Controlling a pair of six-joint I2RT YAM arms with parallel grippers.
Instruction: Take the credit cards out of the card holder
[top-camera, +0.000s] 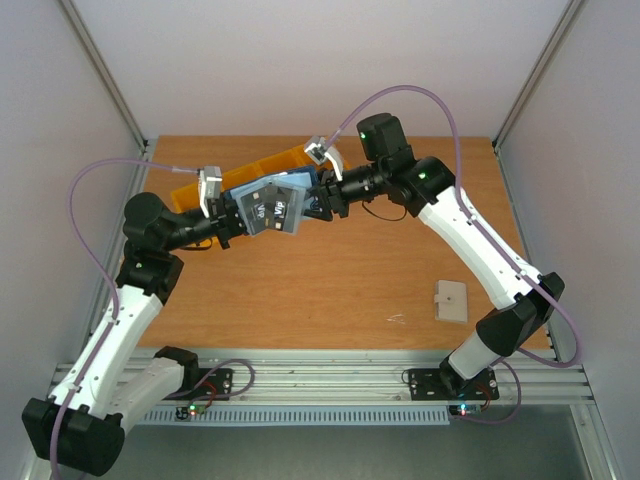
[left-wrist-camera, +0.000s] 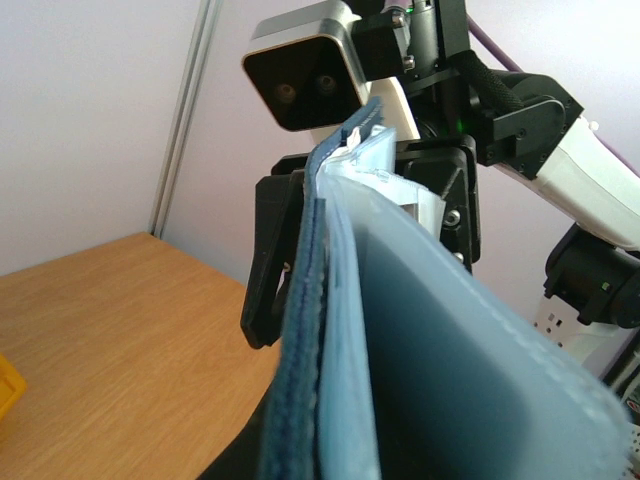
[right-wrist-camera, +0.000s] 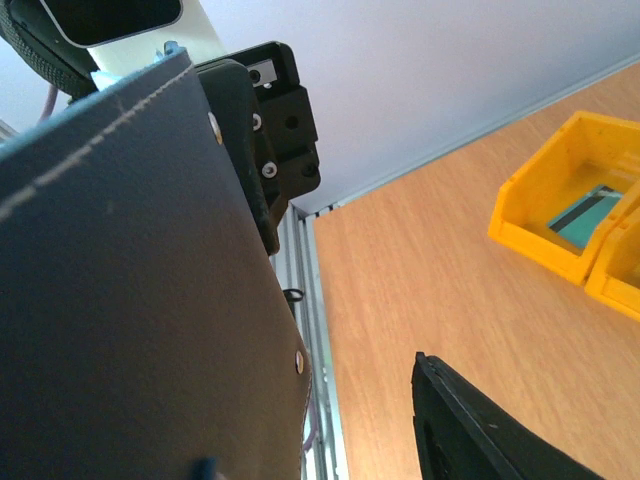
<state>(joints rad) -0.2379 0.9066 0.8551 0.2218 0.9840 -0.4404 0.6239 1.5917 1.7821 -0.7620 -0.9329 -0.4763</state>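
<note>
- While the left gripper (top-camera: 226, 218) is squeezed shut on one end of the card holder (top-camera: 262, 190), it holds the holder open, up in the air over the table (top-camera: 330, 290).
- The right gripper (top-camera: 318, 200) is at the other end. It is about half open, with nothing pinched. The left wrist view shows one finger on each side of the holder's edge.
- In the right wrist view, one finger (right-wrist-camera: 480, 430) is apart from the dark cover.
- The credit cards (top-camera: 282, 211) sit in the pockets, facing up, just beside the right gripper.
- A teal card (right-wrist-camera: 590, 212) lies in a yellow bin (right-wrist-camera: 540, 225).
- I think the step now is getting a new grip on the card holder.
- Next, the right gripper should close on its end of the holder, and the left one then open to grip it anew.
</note>
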